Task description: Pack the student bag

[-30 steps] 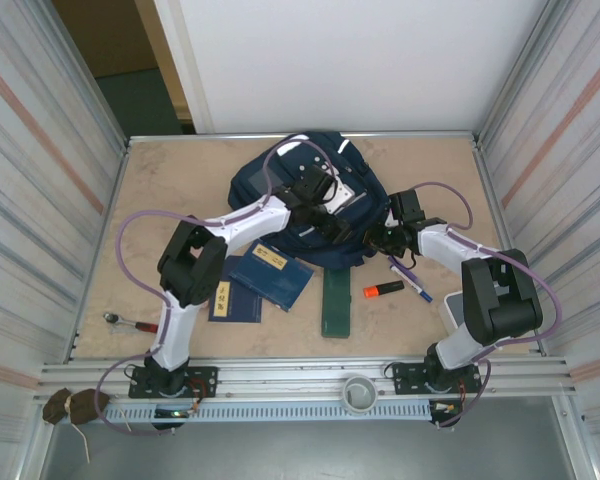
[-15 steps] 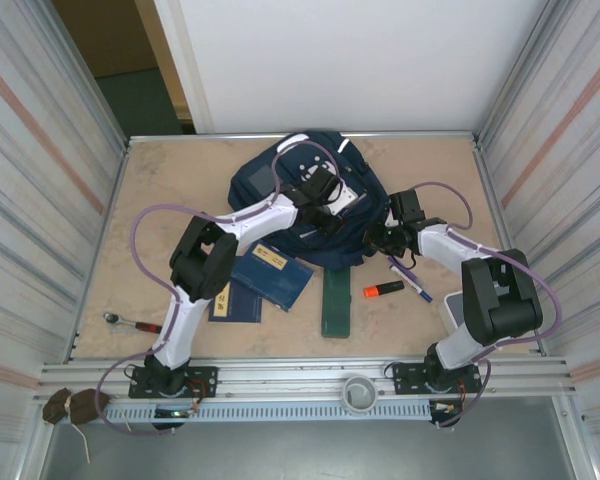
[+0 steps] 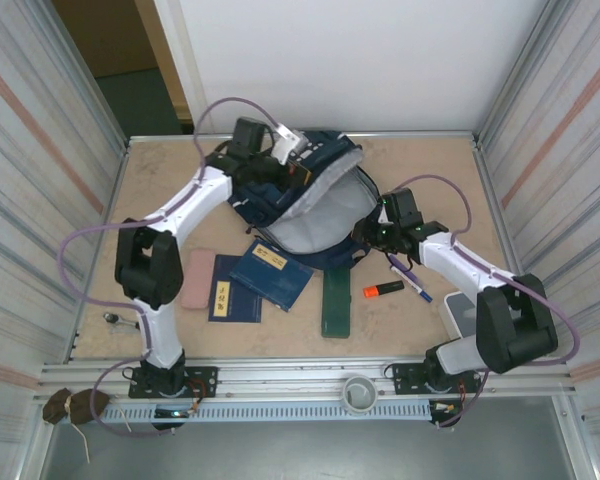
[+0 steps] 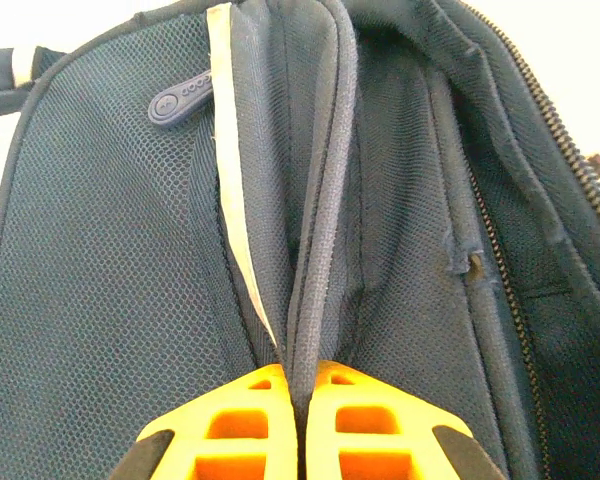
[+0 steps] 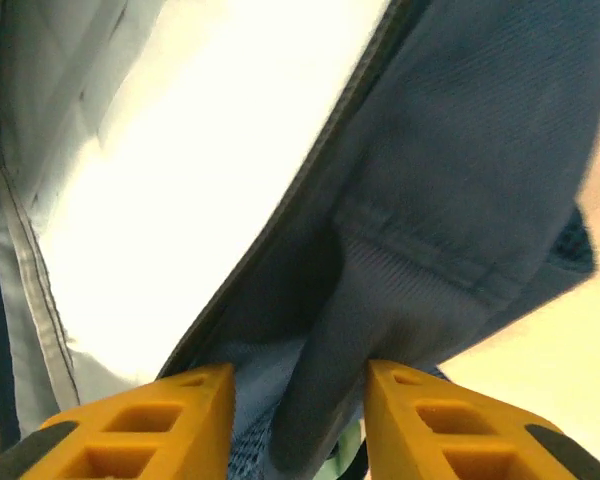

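**benchrat:** Left gripper [image 4: 302, 385] is clamped shut on a piped seam of the student bag [image 3: 330, 165], with the orange fingers pinched tight and the edge running up between them. It's holding the bag's far-left side. The mouth gapes toward the near side, with pale lining showing.

**tessa_k:** And the right gripper [image 5: 300, 375]? Its jaws sit partway apart with a fold of the bag's right rim between them. I honestly can't tell if it's pinching or just straddling.

**benchrat:** Same here. Looks to me like the step is spreading the opening. My advice is to get the right one properly biting the rim first, then ease the two apart, far-left against right. Pull too hard and the seam could slip out of the left pinch.

**tessa_k:** Agreed. The bag sits mid-table toward the far wall. The notebooks [image 3: 270, 270], green case [image 3: 336, 303] and orange highlighter [image 3: 384, 290] lie just near of its mouth. Flat stuff wants a wide, low opening — floppy fabric will probably sag shut if either side lets go.
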